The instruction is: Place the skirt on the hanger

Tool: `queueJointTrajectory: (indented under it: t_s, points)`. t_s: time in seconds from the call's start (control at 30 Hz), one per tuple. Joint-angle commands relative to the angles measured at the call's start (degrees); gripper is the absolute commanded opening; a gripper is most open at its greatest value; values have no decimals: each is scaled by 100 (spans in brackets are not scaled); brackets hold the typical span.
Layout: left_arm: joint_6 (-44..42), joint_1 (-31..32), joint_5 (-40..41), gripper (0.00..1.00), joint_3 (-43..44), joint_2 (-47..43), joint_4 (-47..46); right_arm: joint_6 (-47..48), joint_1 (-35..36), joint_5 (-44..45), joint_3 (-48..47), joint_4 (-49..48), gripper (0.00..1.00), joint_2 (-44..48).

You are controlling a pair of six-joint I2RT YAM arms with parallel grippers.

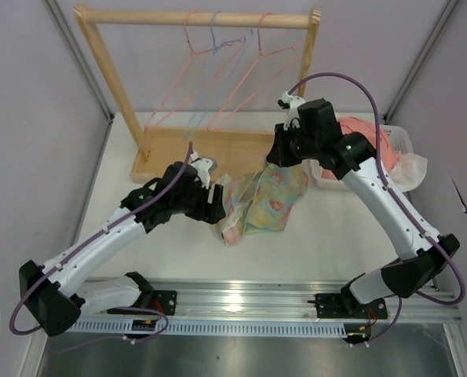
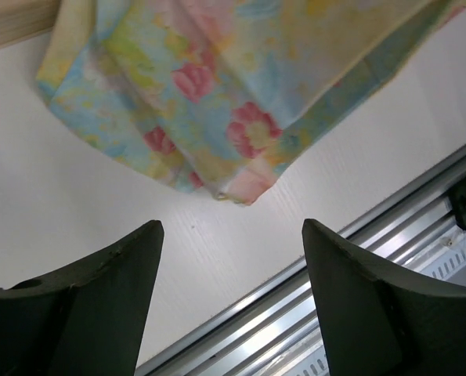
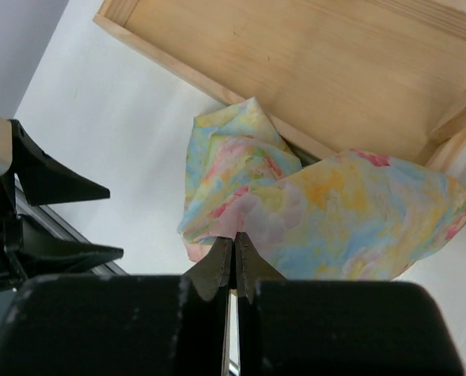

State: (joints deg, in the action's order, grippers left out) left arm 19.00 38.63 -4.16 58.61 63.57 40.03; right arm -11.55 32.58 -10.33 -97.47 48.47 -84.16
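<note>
At the right pincer tips: clamped shut on a fold at the skirt edge, rest draped ahead over the surface, near the wooden rack base. Off to its left, left pincer: spread apart, empty, just short of a dangling corner. Likely light, limp, thin; will sag and bunch. Better taken at two edge corners to spread flat.
</note>
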Motion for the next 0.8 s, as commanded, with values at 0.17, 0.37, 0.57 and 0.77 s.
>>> queueJointTrajectory:
  t_s: [0.17,0.37,0.57,0.77]
  points:
    - [209,891,986,82,-772,-73,-1831,30,99,224,88,-145,0,49]
    - [25,1059,1910,81,-606,331,-2579,-31,240,303,123,-162,0,-4]
    - [-292,1094,1788,78,-324,867,-2483,-31,249,365,62,-127,0,-13]
    - [-406,1129,2252,67,-403,1086,-2623,-58,258,338,44,-144,0,-30]
